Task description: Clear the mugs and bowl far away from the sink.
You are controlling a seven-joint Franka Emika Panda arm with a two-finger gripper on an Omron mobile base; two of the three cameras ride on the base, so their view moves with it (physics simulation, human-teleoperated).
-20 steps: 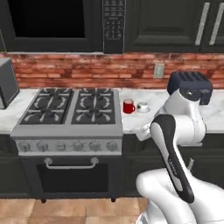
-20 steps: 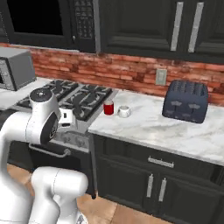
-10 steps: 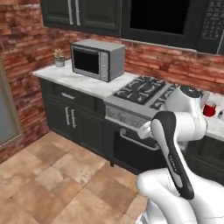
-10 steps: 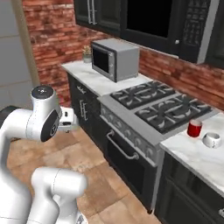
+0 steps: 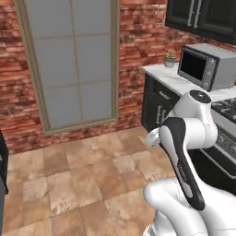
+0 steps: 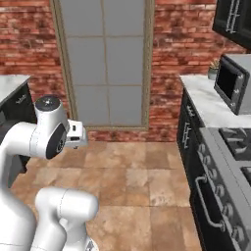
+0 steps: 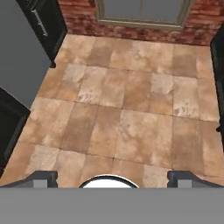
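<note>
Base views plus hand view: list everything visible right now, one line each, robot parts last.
window: one, grey panes in a tan frame, set in the brick wall.
brick wall: red, behind and around the window.
floor: tan-brown tiles, between the cabinet runs.
microwave: one, silver with a dark door, on the white counter at the right.
potted plant: one, small and green, on the counter beside the microwave, by the wall.
counter: white marble, over dark lower cabinets.
stove: one, dark burners, next to the microwave counter.
upper cabinets: dark, above the microwave.
arm: white, dark joints.
fingers: two, dark, wide apart, holding nothing, over the floor.
</note>
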